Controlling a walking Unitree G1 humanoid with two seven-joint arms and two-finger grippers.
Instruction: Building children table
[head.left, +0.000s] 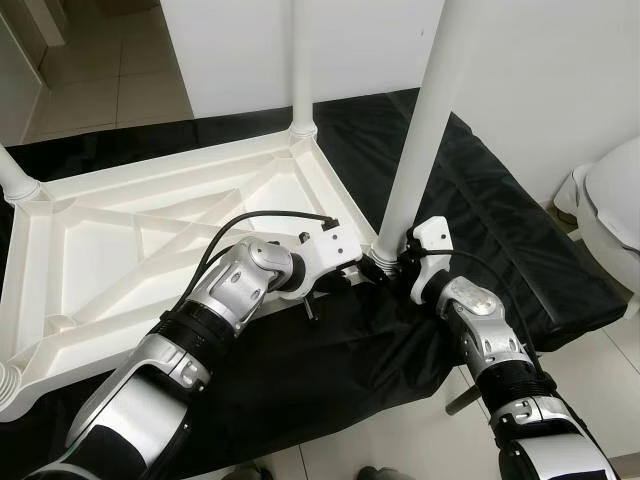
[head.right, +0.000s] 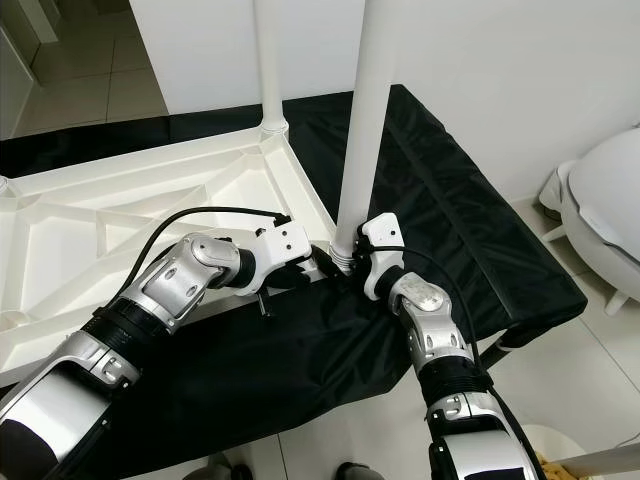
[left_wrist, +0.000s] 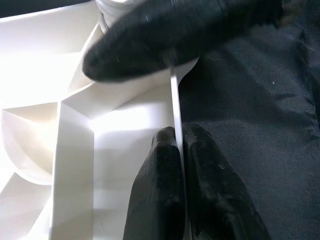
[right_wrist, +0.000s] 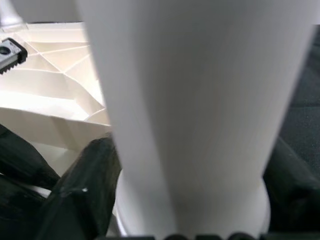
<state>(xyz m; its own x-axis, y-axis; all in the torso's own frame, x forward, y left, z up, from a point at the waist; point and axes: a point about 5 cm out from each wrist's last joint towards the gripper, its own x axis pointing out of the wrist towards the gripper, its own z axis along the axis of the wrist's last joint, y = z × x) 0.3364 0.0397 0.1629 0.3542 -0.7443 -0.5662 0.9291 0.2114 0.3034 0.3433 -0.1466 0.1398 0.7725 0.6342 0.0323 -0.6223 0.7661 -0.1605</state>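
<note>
The upright white leg (head.left: 425, 120) runs past the top edge, its base (head.left: 380, 262) partly hidden by the right gripper (head.left: 395, 268), and the near-left corner socket (head.left: 8, 385) is cropped.

The upturned table top (head.left: 120, 230) is plain white, its ribbed underside glossy, and the table legs (head.left: 425, 120) are the same white. It lies on a black cloth (head.left: 500, 230) with no pattern. Both arms are silver with black fingers (left_wrist: 165, 190). The floor tiles (head.left: 110, 80) at far left are pale beige.
</note>
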